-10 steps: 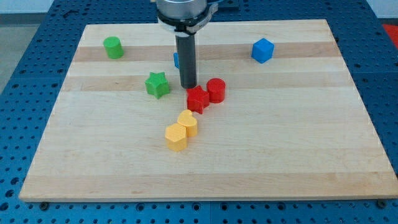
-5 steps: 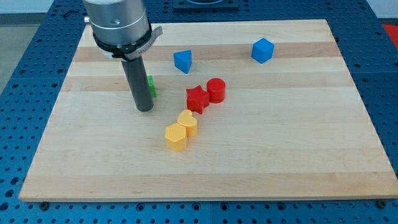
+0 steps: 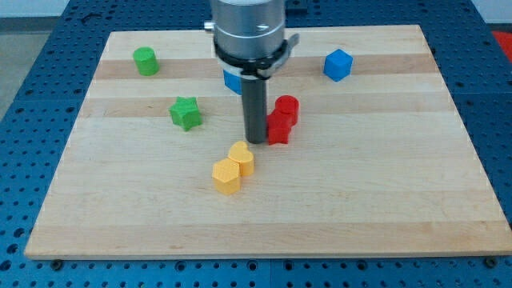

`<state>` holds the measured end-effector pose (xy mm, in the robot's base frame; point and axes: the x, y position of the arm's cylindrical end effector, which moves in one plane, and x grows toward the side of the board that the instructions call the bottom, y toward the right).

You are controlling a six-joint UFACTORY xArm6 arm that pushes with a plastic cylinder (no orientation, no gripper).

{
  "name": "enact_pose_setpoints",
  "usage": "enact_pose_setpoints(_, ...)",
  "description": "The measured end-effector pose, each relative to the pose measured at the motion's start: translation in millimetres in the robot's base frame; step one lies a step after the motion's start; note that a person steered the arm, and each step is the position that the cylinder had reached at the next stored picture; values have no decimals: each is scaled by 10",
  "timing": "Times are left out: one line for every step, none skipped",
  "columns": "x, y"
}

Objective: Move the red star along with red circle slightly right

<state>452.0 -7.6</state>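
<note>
The red star (image 3: 279,128) lies near the board's middle, and the red circle (image 3: 286,108) touches it just above and to its right. My tip (image 3: 257,140) stands on the board against the red star's left side. The rod hides the star's left edge.
A yellow heart (image 3: 242,158) and a yellow hexagon (image 3: 226,176) lie just below my tip. A green star (image 3: 185,113) is to the left, a green cylinder (image 3: 145,61) at top left. A blue block (image 3: 233,81) sits behind the rod; a blue cube (image 3: 338,65) at top right.
My tip swung from the board's left to the red star's left side. The red star and red circle shifted right. The green star moved left.
</note>
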Motion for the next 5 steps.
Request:
enact_pose_setpoints(-7,105)
enact_pose_setpoints(-11,126)
enact_pose_setpoints(-13,135)
enact_pose_setpoints(-13,133)
enact_pose_setpoints(-36,35)
